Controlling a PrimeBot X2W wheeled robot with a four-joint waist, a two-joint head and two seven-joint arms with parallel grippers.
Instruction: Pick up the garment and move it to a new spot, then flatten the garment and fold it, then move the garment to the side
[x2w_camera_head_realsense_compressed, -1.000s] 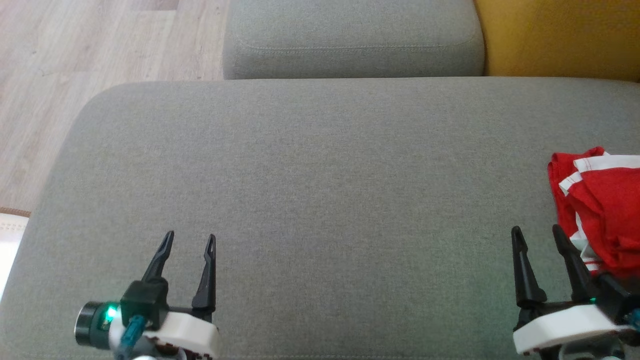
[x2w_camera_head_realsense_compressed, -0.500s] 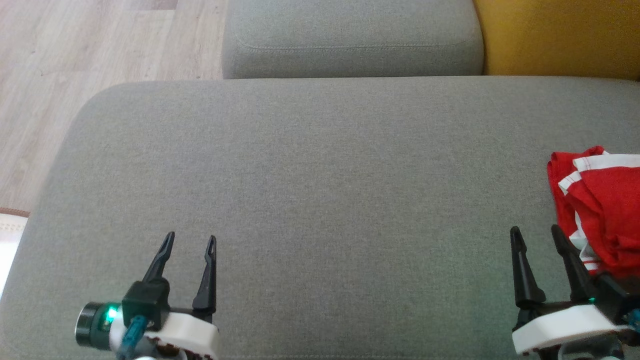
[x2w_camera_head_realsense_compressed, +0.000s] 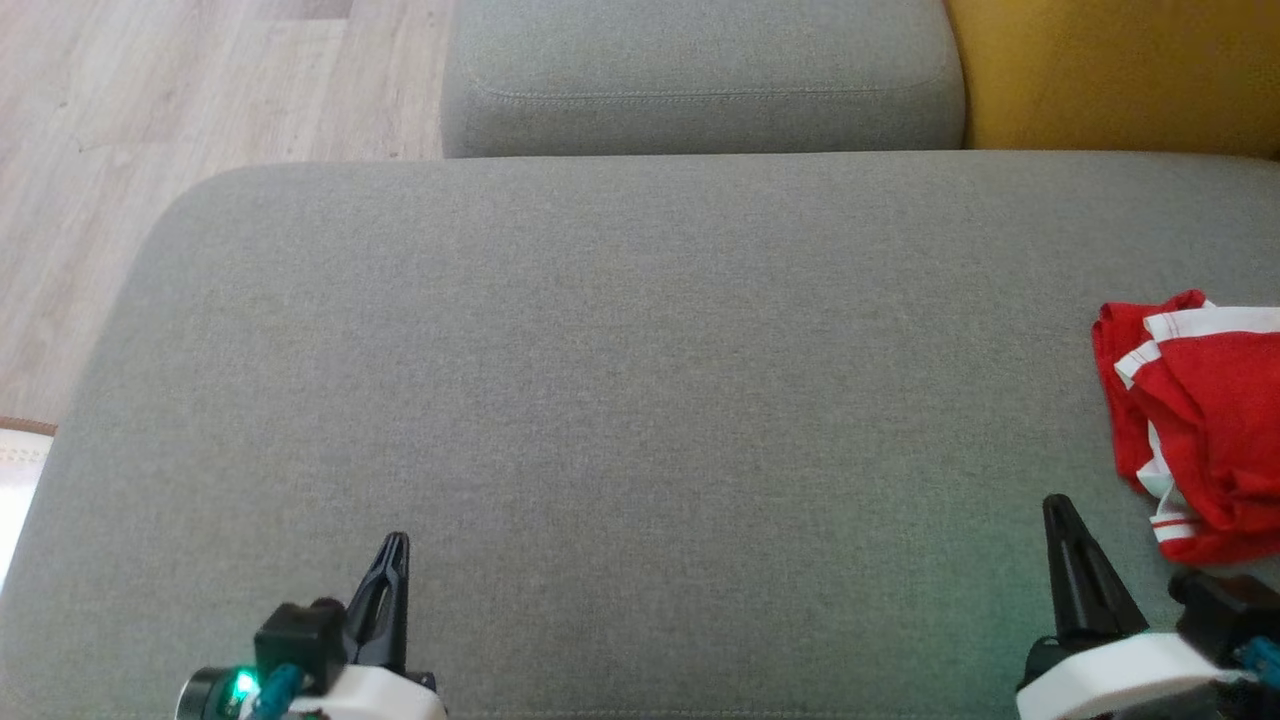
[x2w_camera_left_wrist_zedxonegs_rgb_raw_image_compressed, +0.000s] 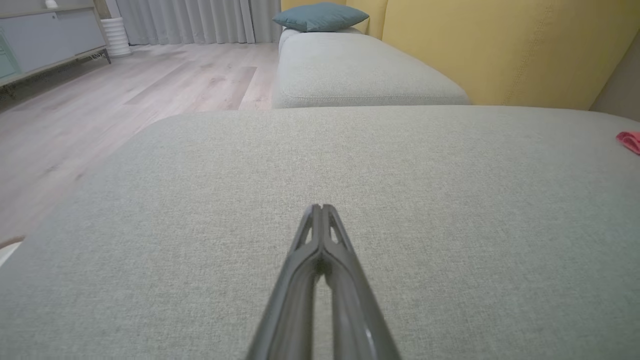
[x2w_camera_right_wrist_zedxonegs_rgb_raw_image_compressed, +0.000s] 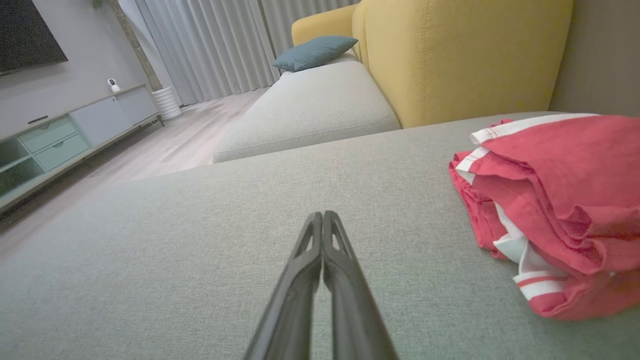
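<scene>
Garment (x2w_camera_head_realsense_compressed: 1205, 400), red with white trim, lies bunched at the right of the wide grey seat (x2w_camera_head_realsense_compressed: 620, 400); it looks soft, light and limp, best pinched at the trimmed hem on its left. The seat offers open room leftward until its rounded edge above the floor (x2w_camera_head_realsense_compressed: 100, 150). Left tool (x2w_camera_left_wrist_zedxonegs_rgb_raw_image_compressed: 320, 207) and right tool (x2w_camera_right_wrist_zedxonegs_rgb_raw_image_compressed: 322, 215) are pinched closed, holding nothing.

Garment (x2w_camera_head_realsense_compressed: 1218, 400) partly beyond right edge
</scene>
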